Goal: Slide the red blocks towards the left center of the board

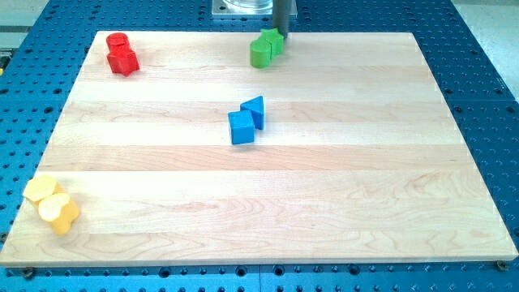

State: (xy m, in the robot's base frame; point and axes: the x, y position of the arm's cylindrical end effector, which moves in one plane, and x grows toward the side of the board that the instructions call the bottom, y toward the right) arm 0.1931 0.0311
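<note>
Two red blocks sit touching at the board's top left: a red cylinder (117, 40) and a red star-shaped block (124, 62) just below it. My tip (283, 33) is at the top centre of the board, touching the top right side of the green blocks, far to the right of the red ones. The rod comes down from the view's top edge.
Two green blocks (266, 47) sit together at the top centre. A blue cube (241, 128) and a blue triangular block (255, 111) touch near the board's middle. Two yellow blocks (52, 203) sit at the bottom left corner. The wooden board (365, 178) lies on a blue perforated table.
</note>
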